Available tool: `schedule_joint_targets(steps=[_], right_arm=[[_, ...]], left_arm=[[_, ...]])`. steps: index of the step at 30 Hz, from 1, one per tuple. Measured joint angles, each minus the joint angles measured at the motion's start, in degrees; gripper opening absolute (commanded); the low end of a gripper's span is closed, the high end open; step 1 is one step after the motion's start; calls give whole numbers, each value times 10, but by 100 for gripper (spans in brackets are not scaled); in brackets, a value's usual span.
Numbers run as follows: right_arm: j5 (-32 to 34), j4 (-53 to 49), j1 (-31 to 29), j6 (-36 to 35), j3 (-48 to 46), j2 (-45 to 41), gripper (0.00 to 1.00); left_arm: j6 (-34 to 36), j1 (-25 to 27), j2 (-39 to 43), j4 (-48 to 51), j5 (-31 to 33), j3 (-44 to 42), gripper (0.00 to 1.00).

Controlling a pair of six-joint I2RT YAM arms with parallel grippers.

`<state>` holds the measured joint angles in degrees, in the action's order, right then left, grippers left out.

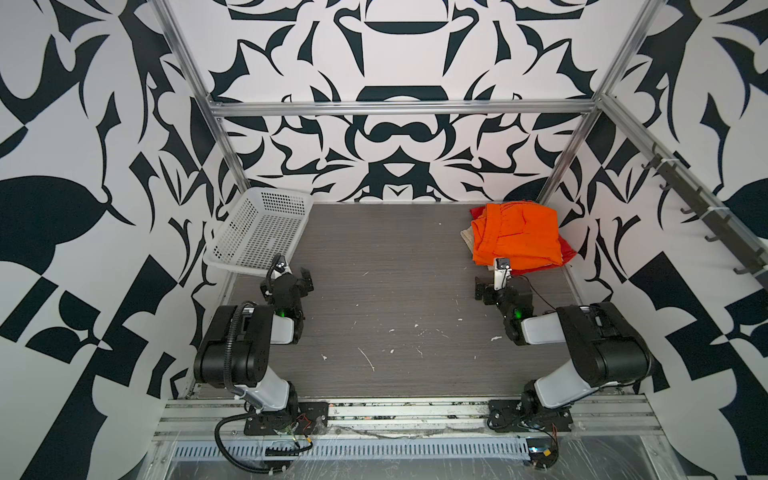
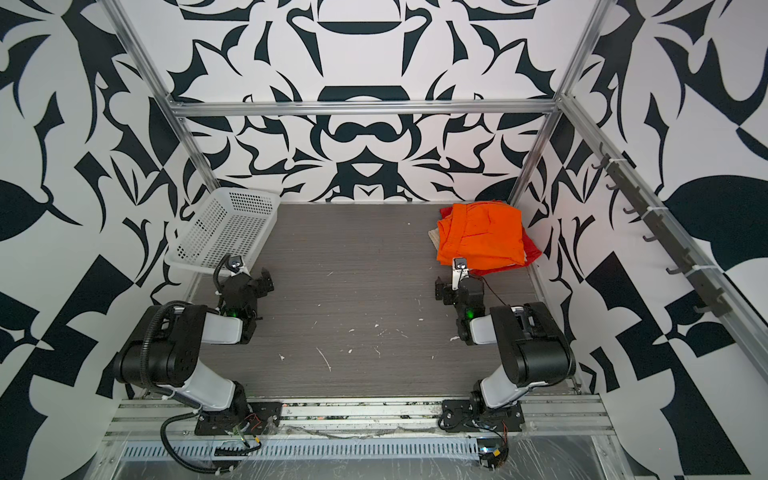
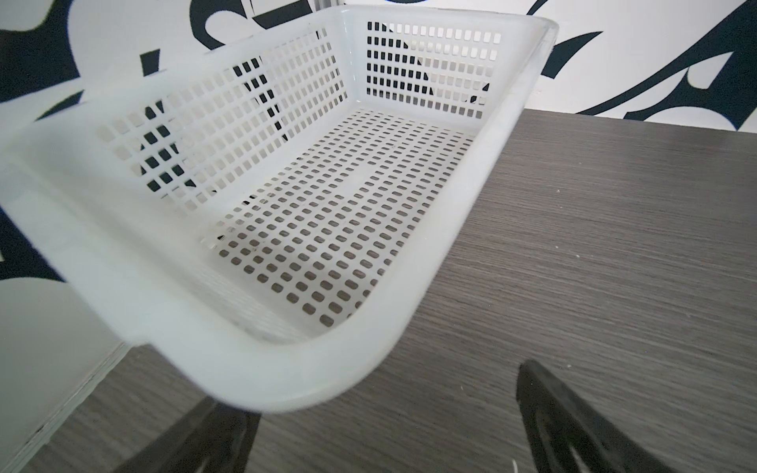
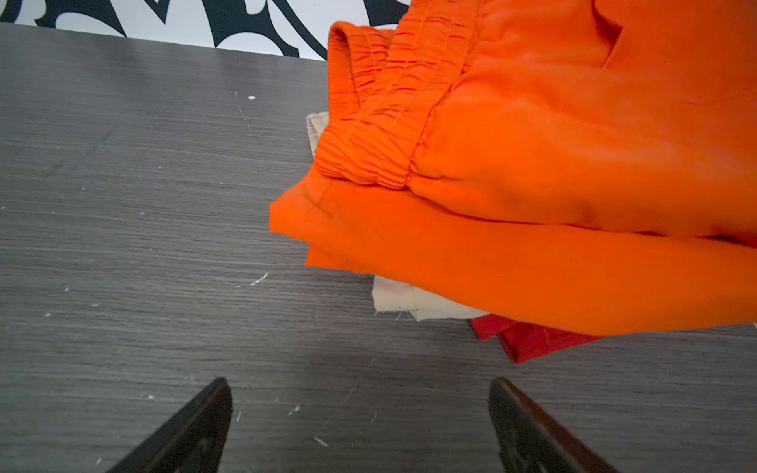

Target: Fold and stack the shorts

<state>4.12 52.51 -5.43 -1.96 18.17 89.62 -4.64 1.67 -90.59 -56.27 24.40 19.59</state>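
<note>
Because the orange shorts (image 1: 515,237) lie folded atop the beige shorts (image 4: 409,299) and red shorts (image 4: 532,340) at the far right of the table (image 1: 395,291), they likely handle light, limp and slippery; the elastic waistband (image 4: 368,135) probably offers the firmest hold. Left gripper (image 3: 368,389) and right gripper (image 4: 358,393) gape, empty.

A white perforated basket (image 3: 422,286) lies on the grey table (image 3: 614,245) before spread fingers (image 3: 573,430).

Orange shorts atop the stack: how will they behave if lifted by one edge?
Likely floppy: orange shorts lie in soft folded layers; the fold would probably open. Thin fabric, probably light. Might drag the beige shorts underneath.
</note>
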Motion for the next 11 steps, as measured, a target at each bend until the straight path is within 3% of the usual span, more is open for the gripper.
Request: schedule_joint_targets(steps=[11], right_arm=[[0,0,0,0,0,0,100]], left_arm=[[-17,-25,2,19,-28,3,99]])
